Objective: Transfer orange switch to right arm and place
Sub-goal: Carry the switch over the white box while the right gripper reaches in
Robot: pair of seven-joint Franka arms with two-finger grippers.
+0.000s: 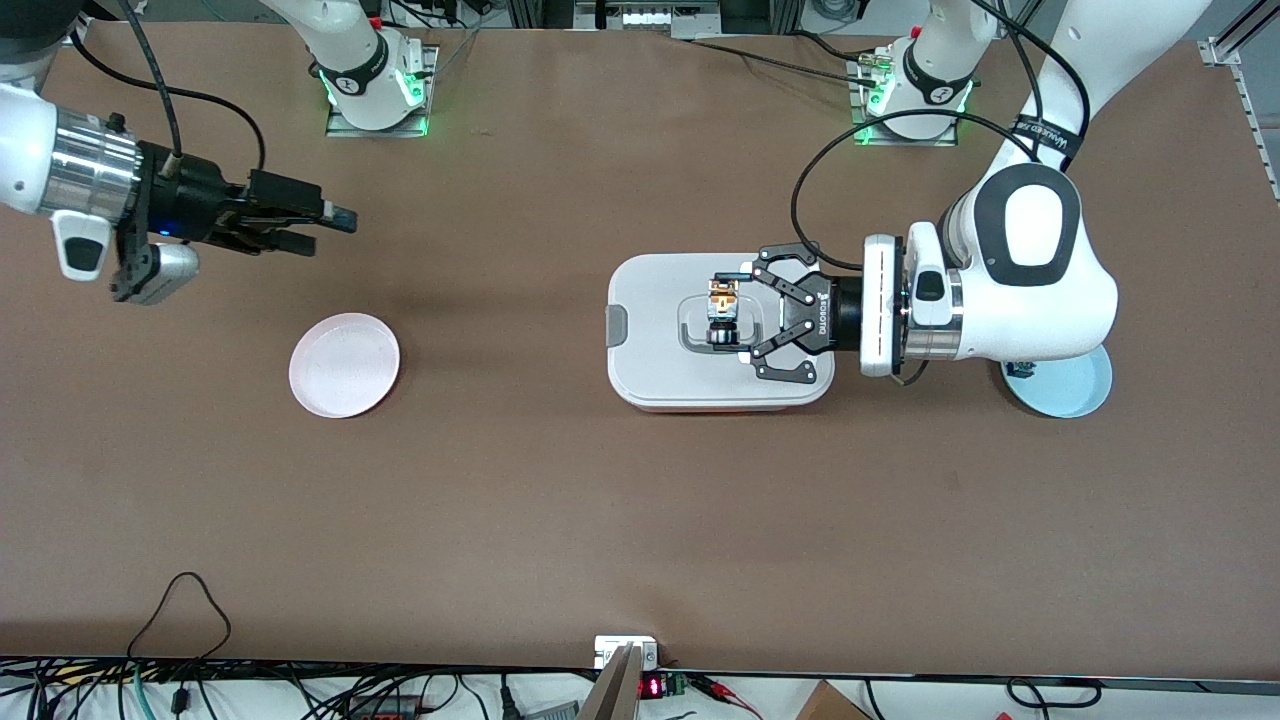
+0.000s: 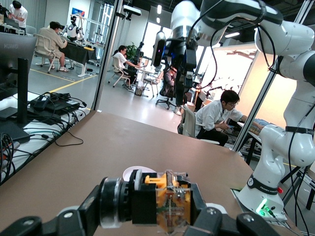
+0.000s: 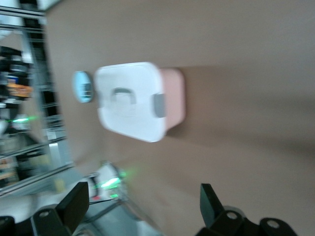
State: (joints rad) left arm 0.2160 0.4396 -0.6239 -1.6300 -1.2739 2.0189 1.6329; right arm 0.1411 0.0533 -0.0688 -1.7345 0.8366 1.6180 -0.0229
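The orange switch (image 1: 722, 312), a small black body with an orange and clear end, is held in my left gripper (image 1: 725, 316), which is shut on it over the lid of the white box (image 1: 655, 350). In the left wrist view the switch (image 2: 165, 202) fills the space between the jaws of the left gripper (image 2: 147, 209). My right gripper (image 1: 322, 229) is open and empty in the air over bare table at the right arm's end, beside the pink plate (image 1: 344, 364). In the right wrist view its fingers (image 3: 75, 205) stand wide apart.
A light blue plate (image 1: 1075, 388) lies under my left arm's wrist, with a small blue component (image 1: 1020, 370) on it. The white box with a pink base (image 3: 130, 101) and the blue plate (image 3: 82, 86) show in the right wrist view. Cables run along the table's near edge.
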